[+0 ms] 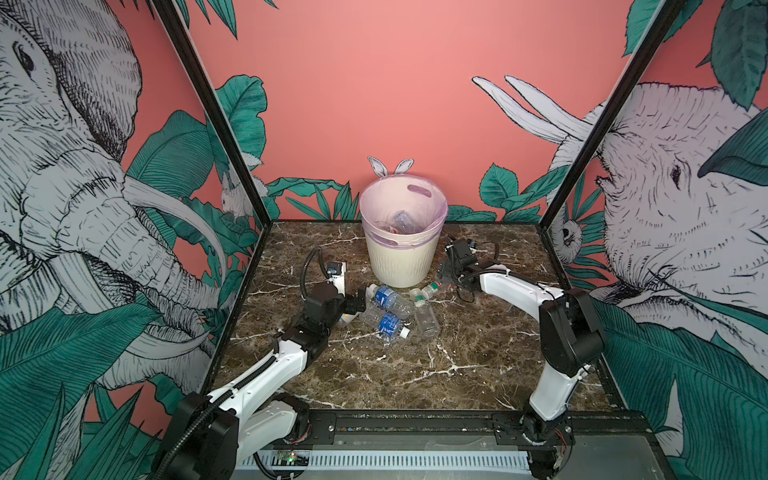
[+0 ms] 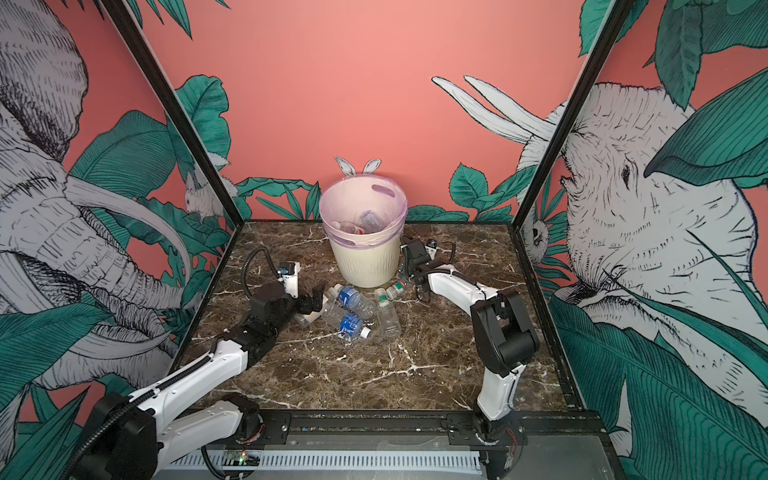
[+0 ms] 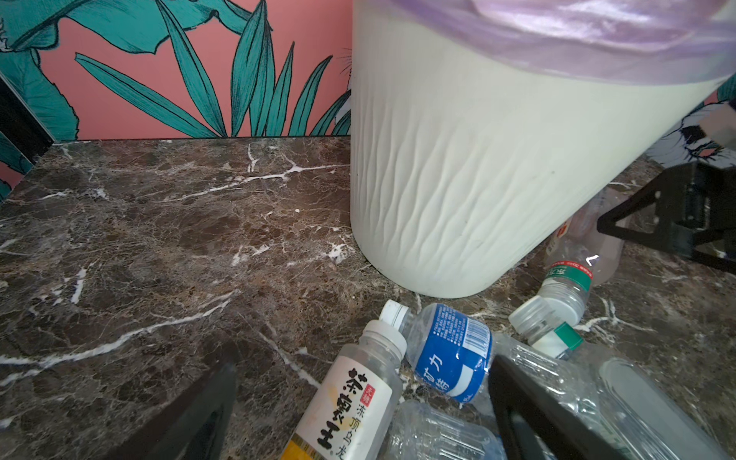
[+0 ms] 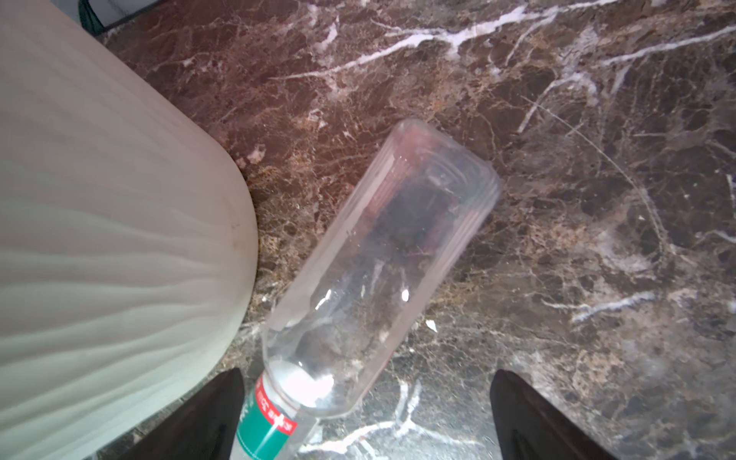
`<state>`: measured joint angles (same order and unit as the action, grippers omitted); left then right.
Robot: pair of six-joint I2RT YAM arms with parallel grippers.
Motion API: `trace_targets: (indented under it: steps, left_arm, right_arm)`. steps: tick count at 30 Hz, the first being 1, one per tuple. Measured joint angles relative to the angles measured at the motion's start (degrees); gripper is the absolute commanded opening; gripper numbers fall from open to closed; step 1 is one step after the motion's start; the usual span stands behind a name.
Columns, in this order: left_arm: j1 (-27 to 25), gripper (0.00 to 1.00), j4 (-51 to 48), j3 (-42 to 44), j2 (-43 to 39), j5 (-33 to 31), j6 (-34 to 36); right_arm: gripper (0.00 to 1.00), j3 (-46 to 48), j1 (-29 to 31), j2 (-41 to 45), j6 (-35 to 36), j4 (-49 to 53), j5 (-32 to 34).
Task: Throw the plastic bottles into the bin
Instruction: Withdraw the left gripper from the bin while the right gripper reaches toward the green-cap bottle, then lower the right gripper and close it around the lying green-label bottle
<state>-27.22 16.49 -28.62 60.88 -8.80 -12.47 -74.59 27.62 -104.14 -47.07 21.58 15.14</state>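
The cream ribbed bin (image 1: 401,257) (image 2: 365,262) stands at the back of the marble table, with bottles (image 1: 401,220) lying inside its lilac liner. Several plastic bottles lie in front of it: two with blue labels (image 1: 386,297) (image 1: 390,324), one clear (image 1: 426,318) and one green-labelled (image 1: 430,289). My left gripper (image 1: 357,305) (image 3: 364,366) is open low over a white-labelled tea bottle (image 3: 350,402), whose neck lies between the fingers. To the right of the bin (image 4: 99,239), my right gripper (image 1: 446,274) (image 4: 366,374) is open over the green-labelled bottle (image 4: 378,271).
Black frame posts (image 1: 216,124) and printed walls close in the table (image 1: 395,374) on three sides. The blue-labelled bottle (image 3: 450,350) touches the tea bottle's cap. The right arm's cable (image 1: 467,295) loops on the table beside the bin.
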Motion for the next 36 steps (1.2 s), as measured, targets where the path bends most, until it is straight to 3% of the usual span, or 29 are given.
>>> trace_targets:
  steps: [21,36]
  left_arm:
    - [0.00,0.98,1.03,0.28,0.74,0.42,-0.22]
    - [0.00,0.98,1.03,0.28,2.51,0.85,-0.66]
  right_arm:
    - [0.96,-4.37,-4.35,-7.06,-2.36,0.50,-1.92]
    - [0.88,2.01,-6.69,-6.67,0.79,0.20,-2.56]
